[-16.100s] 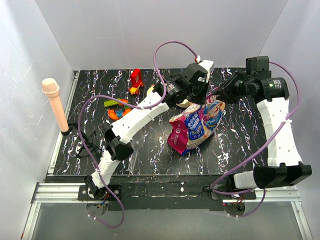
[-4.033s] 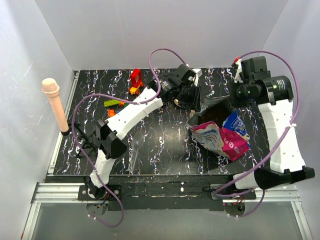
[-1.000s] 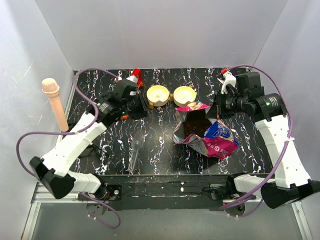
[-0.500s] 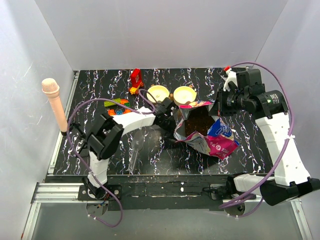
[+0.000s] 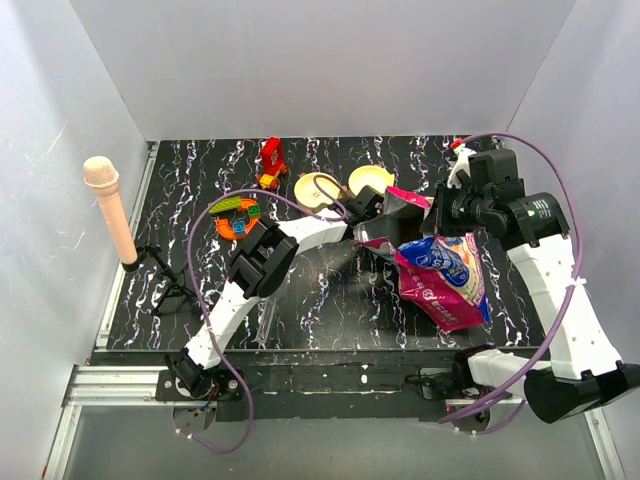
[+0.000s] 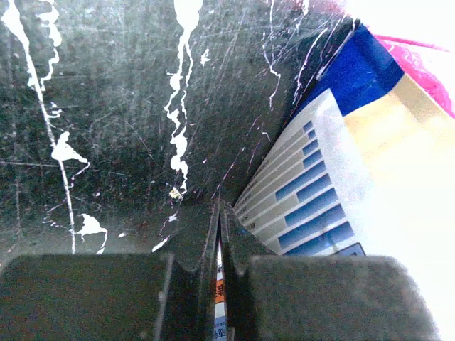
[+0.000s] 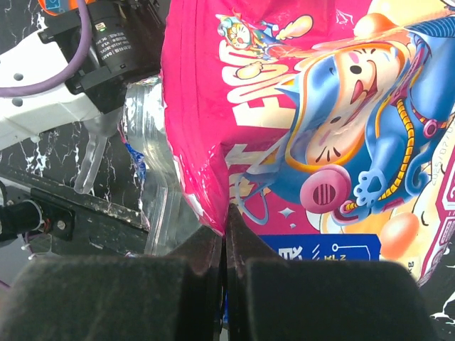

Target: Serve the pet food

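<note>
Currently: one glossy magenta-and-blue cartoon-printed pet food bag (image 5: 445, 280) at 3 o'clock of black white-veined table (image 5: 340, 300). Kibble itself not visible, bag's silver lining showing. Two round cream bowls at bag's 11 o'clock: left bowl (image 5: 316, 189), right bowl (image 5: 368, 180), insides plain cream. Left claw (image 6: 218, 213) fully closed, beside bag's 9 o'clock edge. Right claw (image 7: 225, 213) fully closed, pinching bag's 12 o'clock edge.

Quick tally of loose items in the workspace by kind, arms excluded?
pet food bag: 1
bowls: 2
toy block clusters: 2
microphone: 1
clear scoop: 1
Total: 7
</note>
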Controlling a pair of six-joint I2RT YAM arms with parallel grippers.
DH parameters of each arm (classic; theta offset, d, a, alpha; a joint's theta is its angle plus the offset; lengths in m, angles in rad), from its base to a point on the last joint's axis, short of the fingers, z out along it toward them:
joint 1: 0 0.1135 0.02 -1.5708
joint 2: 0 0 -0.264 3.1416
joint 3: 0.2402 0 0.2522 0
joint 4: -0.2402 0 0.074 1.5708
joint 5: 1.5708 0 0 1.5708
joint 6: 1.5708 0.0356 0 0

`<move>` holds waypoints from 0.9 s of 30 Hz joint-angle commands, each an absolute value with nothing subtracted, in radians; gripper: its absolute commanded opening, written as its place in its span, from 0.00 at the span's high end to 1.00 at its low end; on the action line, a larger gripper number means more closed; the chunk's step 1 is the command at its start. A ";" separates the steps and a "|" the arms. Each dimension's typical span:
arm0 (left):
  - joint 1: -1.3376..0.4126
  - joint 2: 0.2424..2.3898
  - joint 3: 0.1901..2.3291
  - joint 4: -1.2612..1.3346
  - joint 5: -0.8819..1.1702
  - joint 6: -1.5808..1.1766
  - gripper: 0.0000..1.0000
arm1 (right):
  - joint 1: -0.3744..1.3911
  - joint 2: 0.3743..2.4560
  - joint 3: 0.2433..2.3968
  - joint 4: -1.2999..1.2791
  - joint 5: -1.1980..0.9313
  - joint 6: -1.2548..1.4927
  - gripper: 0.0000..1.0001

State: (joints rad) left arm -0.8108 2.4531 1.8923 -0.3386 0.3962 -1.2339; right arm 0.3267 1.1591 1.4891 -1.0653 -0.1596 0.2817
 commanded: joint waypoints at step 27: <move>-0.753 1.418 1.501 -1.101 0.014 -0.630 0.48 | 0.526 1.248 1.432 -0.813 -0.555 0.092 0.99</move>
State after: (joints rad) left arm -0.7502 1.5482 1.6009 -0.9363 0.1036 -0.6827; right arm 0.4942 1.4311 1.5543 -0.9848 -0.3782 0.0082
